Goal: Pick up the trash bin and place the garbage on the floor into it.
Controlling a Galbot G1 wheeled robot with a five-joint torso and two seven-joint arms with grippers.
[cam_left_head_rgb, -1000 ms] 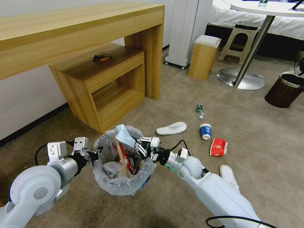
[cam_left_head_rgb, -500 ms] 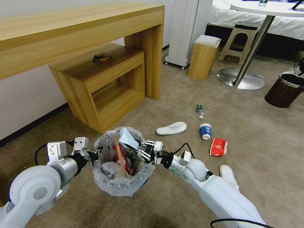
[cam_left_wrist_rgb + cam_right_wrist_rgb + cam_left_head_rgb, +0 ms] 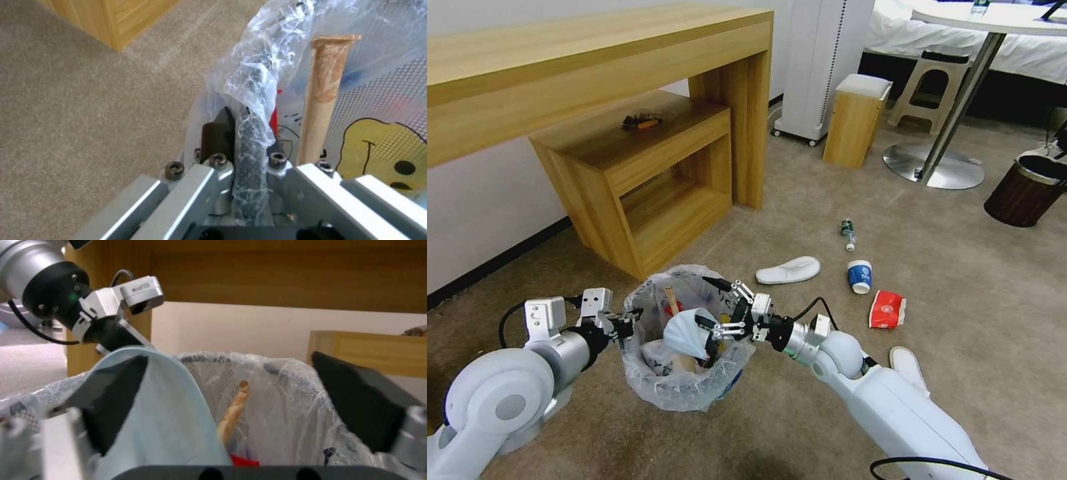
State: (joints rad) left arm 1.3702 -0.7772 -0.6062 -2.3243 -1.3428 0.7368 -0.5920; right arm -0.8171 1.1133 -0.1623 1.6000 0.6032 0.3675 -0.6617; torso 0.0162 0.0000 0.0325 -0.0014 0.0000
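Since a second ago, spread wide apart: the fingers of the right gripper [image 3: 724, 308], now lower and just over the trash bin [image 3: 684, 390] mouth. No longer pinched between those fingers: the pale blue tissue [image 3: 687, 333], earlier held up above the rim, now hanging over the litter inside the bin, in the right wrist view draped against one finger pad [image 3: 113, 396] and not yet free. Pulled slightly back and down toward the near rim: the right forearm behind the gripper.
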